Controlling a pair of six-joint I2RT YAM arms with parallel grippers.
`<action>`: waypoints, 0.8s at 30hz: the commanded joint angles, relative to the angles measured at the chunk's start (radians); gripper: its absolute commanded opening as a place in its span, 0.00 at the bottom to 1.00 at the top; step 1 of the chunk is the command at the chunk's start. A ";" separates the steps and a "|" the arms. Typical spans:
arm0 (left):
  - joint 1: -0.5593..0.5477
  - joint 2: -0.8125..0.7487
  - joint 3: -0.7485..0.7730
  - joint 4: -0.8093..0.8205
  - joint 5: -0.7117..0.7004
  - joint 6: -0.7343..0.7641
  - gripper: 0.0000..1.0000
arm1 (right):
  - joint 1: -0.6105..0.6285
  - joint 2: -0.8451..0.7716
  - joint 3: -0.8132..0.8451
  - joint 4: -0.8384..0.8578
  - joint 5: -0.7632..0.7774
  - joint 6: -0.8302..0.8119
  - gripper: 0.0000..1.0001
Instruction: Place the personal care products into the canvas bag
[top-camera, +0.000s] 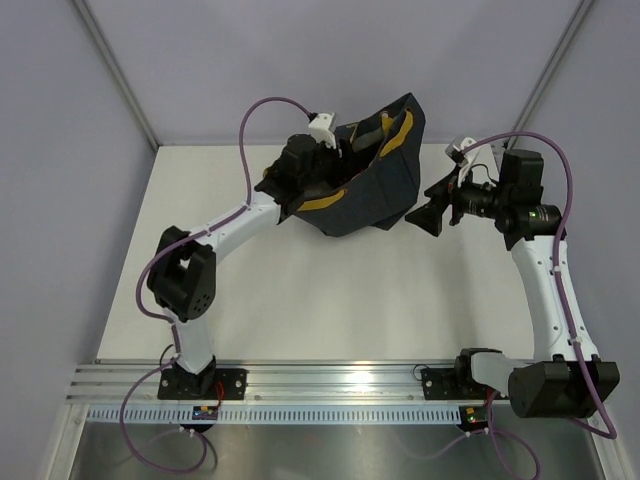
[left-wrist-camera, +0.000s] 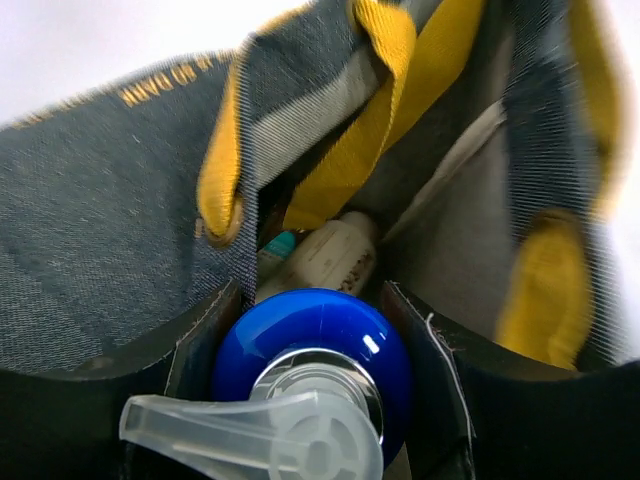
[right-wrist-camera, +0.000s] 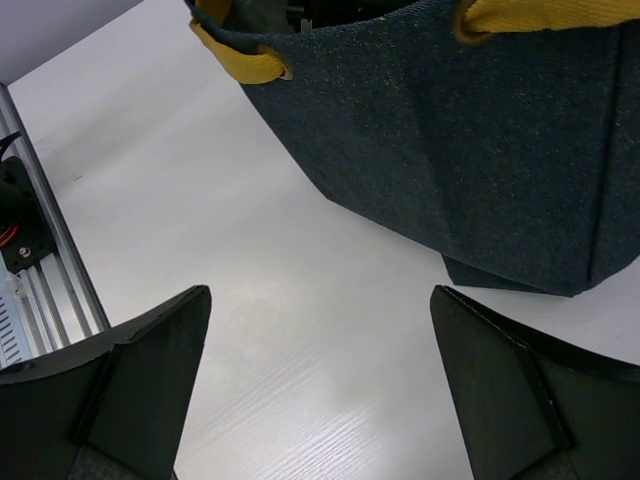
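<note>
Holding blue-capped pump bottle (left-wrist-camera: 312, 350), L gripper (left-wrist-camera: 310, 310) is clamped on it at mouth of canvas bag (left-wrist-camera: 90, 230), one finger each side of cap. Inside bag, just past cap, cream bottle (left-wrist-camera: 335, 255) lies beside teal item (left-wrist-camera: 280, 243), too blurred to ID. R gripper (right-wrist-camera: 320, 390) spread wide, nothing btwn fingers, over table (right-wrist-camera: 250, 250), near bag's right side.
</note>
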 joint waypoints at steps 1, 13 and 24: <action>-0.072 0.031 0.118 0.204 -0.066 0.144 0.24 | -0.048 -0.015 -0.010 0.048 -0.012 0.015 1.00; -0.103 0.007 0.181 0.086 -0.144 0.264 0.87 | -0.065 0.005 -0.013 0.054 -0.031 0.020 0.99; -0.080 -0.116 0.283 -0.166 -0.189 0.329 0.99 | -0.065 0.034 0.041 0.014 -0.025 0.000 0.99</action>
